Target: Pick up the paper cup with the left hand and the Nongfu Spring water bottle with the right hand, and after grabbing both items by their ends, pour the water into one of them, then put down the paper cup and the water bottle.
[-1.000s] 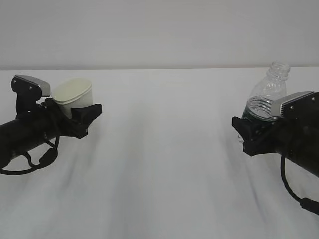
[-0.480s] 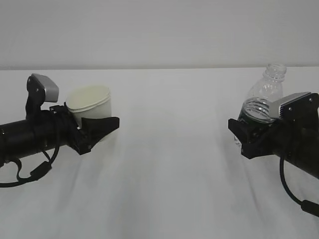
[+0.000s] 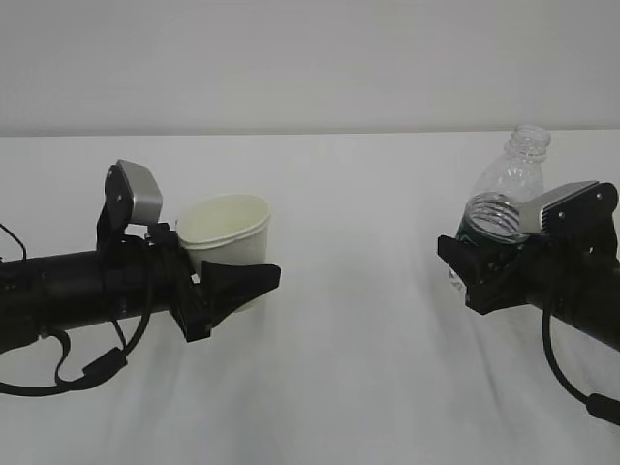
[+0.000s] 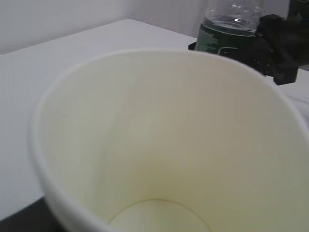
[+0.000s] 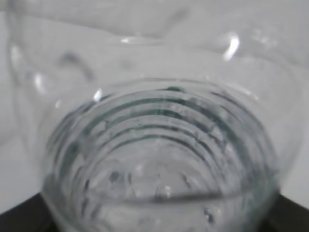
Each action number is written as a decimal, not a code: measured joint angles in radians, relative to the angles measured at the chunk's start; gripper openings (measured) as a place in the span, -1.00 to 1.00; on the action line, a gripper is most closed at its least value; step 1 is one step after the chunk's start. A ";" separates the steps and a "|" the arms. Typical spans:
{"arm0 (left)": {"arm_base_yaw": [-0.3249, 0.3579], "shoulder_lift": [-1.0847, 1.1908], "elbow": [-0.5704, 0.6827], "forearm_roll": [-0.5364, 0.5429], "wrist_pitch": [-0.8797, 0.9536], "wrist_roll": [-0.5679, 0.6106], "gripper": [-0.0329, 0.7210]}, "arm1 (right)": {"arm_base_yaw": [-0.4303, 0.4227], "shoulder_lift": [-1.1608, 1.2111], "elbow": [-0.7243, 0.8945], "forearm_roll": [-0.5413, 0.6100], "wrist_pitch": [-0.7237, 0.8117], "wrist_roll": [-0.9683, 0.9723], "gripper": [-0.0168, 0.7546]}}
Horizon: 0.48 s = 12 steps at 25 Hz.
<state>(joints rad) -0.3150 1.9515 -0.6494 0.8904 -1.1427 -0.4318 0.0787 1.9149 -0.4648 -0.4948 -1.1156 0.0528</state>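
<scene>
Currently the paper cup [image 3: 231, 232] sits upright in the left hand [image 3: 237, 286], jaws closed around its lower part, held over the white worktop [image 3: 349, 368] left of centre. Left wrist view: cup [image 4: 159, 145] fills the frame, cream inside, no print visible, rim cut off at the right edge.

Water bottle [image 3: 504, 199] is in the right hand [image 3: 465, 266], jaws clamped on its lower half, neck up and uncapped, leaning slightly toward the right. Dark green label band [image 4: 223, 41] shows in the left wrist view with pale lettering, too blurred to read; no brand name legible. Bottle base is hidden behind the jaws in the exterior view.

Right wrist view: ribbed clear bottle wall [image 5: 159, 145] only, blurred; a liquid line seems to show low down, but can't be sure. Cup and bottle are well apart.
</scene>
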 joint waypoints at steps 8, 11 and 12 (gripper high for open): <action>-0.072 0.000 0.000 0.000 0.000 0.000 0.31 | 0.000 -0.007 0.000 -0.023 0.000 0.002 0.32; -0.093 0.000 0.000 0.000 0.000 0.000 0.31 | 0.000 -0.026 0.000 -0.031 0.006 0.002 0.32; -0.103 0.000 0.000 0.000 0.000 0.000 0.31 | 0.000 -0.033 0.000 -0.034 0.009 0.002 0.32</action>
<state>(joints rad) -0.4183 1.9515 -0.6494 0.8904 -1.1427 -0.4318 0.0787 1.8815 -0.4648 -0.5286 -1.1069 0.0547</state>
